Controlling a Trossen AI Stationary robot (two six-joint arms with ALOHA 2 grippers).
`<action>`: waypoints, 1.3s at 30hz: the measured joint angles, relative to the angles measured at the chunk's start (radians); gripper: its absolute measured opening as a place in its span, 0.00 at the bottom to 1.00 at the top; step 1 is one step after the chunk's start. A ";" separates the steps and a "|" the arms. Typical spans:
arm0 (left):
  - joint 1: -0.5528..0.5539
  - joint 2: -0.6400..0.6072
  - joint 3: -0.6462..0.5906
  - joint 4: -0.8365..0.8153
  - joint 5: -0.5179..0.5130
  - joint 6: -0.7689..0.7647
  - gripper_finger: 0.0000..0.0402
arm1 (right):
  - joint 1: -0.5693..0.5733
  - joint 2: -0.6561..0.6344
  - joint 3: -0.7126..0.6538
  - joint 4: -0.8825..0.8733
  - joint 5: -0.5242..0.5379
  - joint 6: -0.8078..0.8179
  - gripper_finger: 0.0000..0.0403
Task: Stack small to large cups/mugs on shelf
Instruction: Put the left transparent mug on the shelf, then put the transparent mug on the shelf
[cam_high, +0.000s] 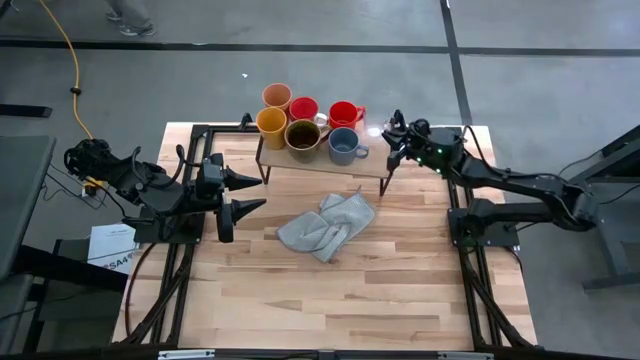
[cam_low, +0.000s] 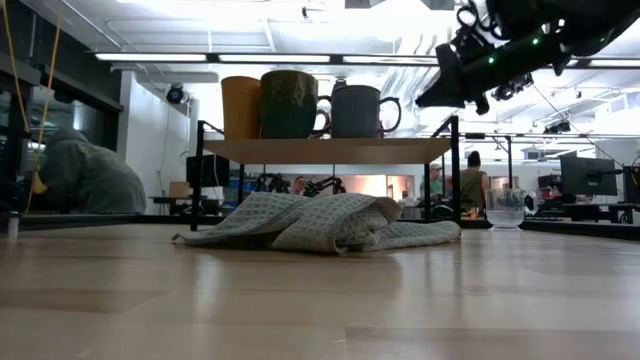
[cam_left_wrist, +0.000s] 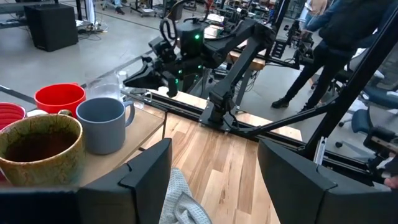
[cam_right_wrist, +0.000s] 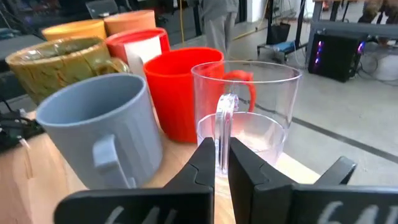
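On the shelf (cam_high: 372, 171) stand a peach tumbler (cam_high: 277, 96), two red mugs (cam_high: 303, 108) (cam_high: 344, 114), a yellow mug (cam_high: 271, 122), a brown mug (cam_high: 302, 135) and a grey-blue mug (cam_high: 343, 146). At the shelf's right end, next to the red and grey-blue mugs, is a clear glass cup (cam_right_wrist: 249, 106), with my right gripper (cam_right_wrist: 222, 155) shut on it. Another clear glass cup (cam_low: 507, 208) shows low down, beyond the shelf's right legs. My left gripper (cam_high: 250, 197) hangs open over the table's left side, pointing toward the grey cloth, with nothing between its fingers. My right gripper pinches the glass cup's handle (cam_right_wrist: 225, 115) between its two fingers. The fingers lie about level and come from the table's right side. The cup stays upright. The fingers hide its foot, so I cannot tell whether it stands on the shelf or hangs just above it.
A crumpled grey cloth (cam_high: 327, 224) lies on the table in front of the shelf. Bare wooden tabletop (cam_high: 330, 300) stretches to the near edge. People and desks show in the room beyond the table.
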 joint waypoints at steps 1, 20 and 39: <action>0.000 0.000 0.000 0.000 0.000 0.000 0.56 | 0.000 0.013 0.000 0.006 0.000 0.000 0.00; 0.000 0.000 0.000 0.000 -0.015 0.000 0.56 | 0.000 0.076 0.000 0.003 0.044 -0.011 0.02; 0.000 0.000 0.000 0.000 -0.015 0.000 0.56 | 0.000 0.076 0.000 -0.010 0.045 0.000 0.21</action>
